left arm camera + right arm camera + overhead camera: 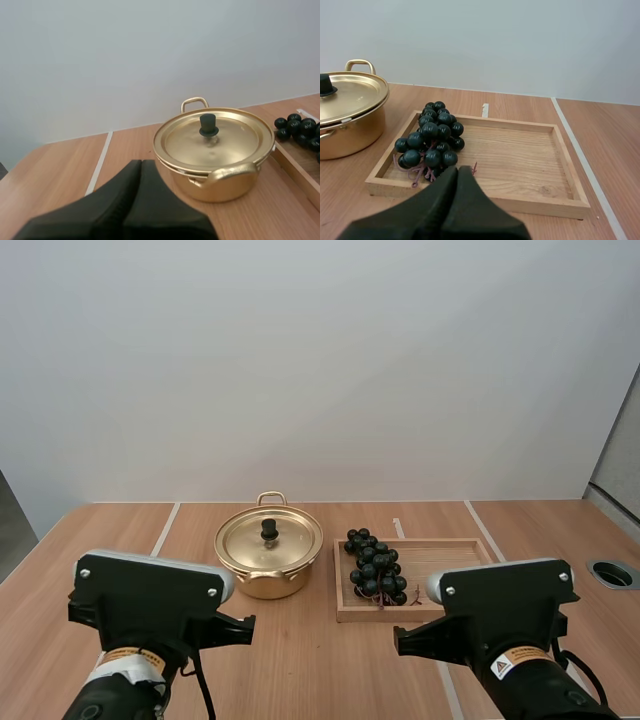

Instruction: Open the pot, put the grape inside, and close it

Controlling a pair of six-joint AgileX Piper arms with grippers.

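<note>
A gold pot [268, 562] stands on the table with its lid [214, 136] on; the lid has a black knob [208, 125]. To its right a bunch of dark grapes [375, 565] lies at the left end of a wooden tray [450, 558]. My left gripper [140, 167] is shut, its fingers together as one dark wedge, held short of the pot and a little to its left. My right gripper [458, 172] is shut too, just in front of the tray's near rim [520, 202], close to the grapes [430, 140]. Both arms [150, 625] [500, 630] sit near the table's front.
A round hole with a grommet [612, 573] is set in the table at the far right. Pale seam lines [165, 528] run across the wooden top. Bare table lies to the left of the pot and in front of the tray.
</note>
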